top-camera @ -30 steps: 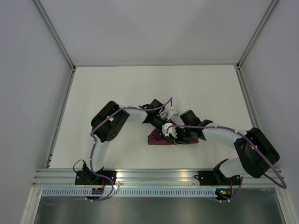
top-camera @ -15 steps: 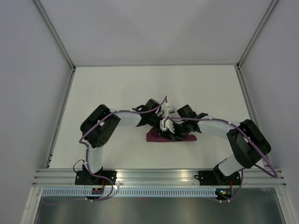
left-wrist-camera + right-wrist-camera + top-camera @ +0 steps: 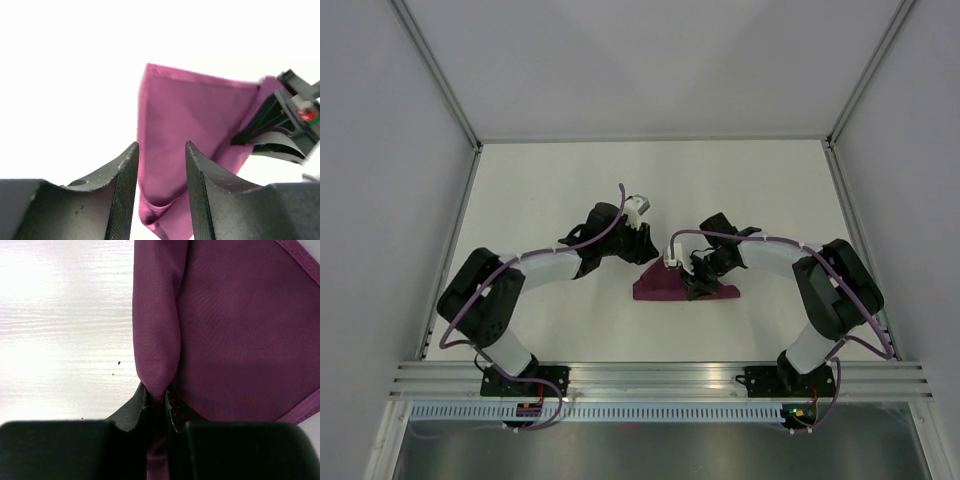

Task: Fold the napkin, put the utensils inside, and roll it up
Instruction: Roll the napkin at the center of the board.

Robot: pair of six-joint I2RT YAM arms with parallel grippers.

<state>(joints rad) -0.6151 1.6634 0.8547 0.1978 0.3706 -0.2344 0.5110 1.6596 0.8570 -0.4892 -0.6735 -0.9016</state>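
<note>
The magenta-purple napkin [image 3: 658, 287] lies as a folded, bunched bundle on the white table, a little in front of the middle. My right gripper [image 3: 700, 284] is shut on a raised fold of the napkin [image 3: 240, 330]; in the right wrist view the cloth is pinched between the two pads [image 3: 156, 392]. My left gripper [image 3: 647, 250] is open and empty, just behind and left of the bundle. In the left wrist view the napkin [image 3: 190, 110] shows beyond the parted fingers [image 3: 161, 150]. No utensils are visible in any view.
The white table [image 3: 550, 190] is fenced by metal frame rails at the left [image 3: 445, 260], right [image 3: 850, 220] and back. An aluminium rail [image 3: 660, 375] with both arm bases runs along the near edge.
My left gripper has let go of the napkin and drawn back up and to the left, its arm swinging outward. My right gripper stays shut on the napkin, which has moved slightly.
</note>
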